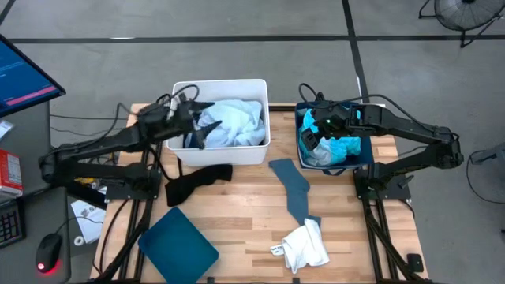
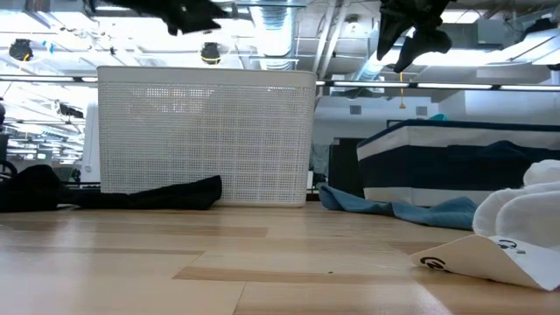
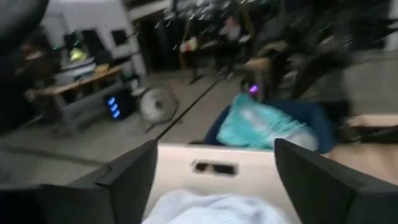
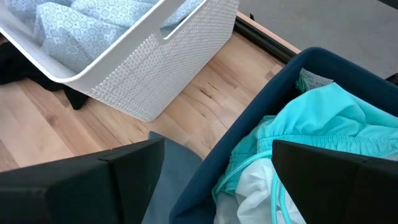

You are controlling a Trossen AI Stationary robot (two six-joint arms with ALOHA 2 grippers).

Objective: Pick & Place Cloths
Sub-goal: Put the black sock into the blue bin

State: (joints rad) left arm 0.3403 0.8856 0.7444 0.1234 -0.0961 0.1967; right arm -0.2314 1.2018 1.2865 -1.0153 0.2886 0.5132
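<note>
Bright even overhead light, left wrist view motion-blurred

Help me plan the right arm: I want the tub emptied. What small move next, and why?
Probably lower the right hand onto the turquoise cloth: it hangs open and empty above the teal tub, with that cloth directly beneath.

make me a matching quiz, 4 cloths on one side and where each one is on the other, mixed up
Cloths:
1. black cloth
2. slate-grey cloth
3. turquoise cloth
4. pale blue cloth

Places:
A. inside the dark teal tub
B. inside the white bin
C. on the table, just in front of the white bin
D. on the table, near its middle, in front of the tub

Pairs: 1-C, 2-D, 3-A, 4-B
</note>
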